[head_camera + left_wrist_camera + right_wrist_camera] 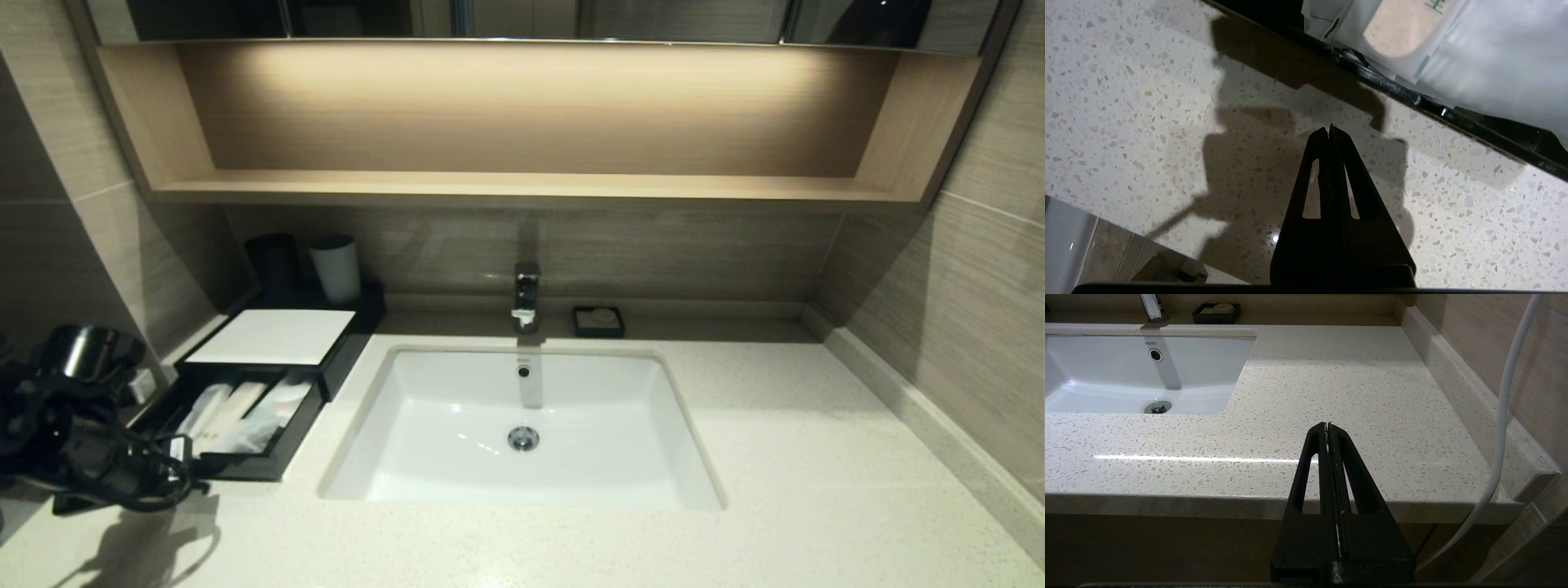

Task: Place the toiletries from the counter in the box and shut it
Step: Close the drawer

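Three slim toiletries (237,416) in cloudy plastic wrappers lie side by side in the pulled-out drawer of the black box (273,336) (flat white top), left of the sink (522,425). The left gripper (1330,130) hovers over the speckled stone counter (816,457) just before the drawer front, pinched shut, probably empty. The right gripper (1327,425) is parked at the counter's edge, shut too.

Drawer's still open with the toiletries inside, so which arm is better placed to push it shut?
Left. The left gripper, shut, is just before the box drawer front; the right gripper sits off the counter's near edge, toward its right end.
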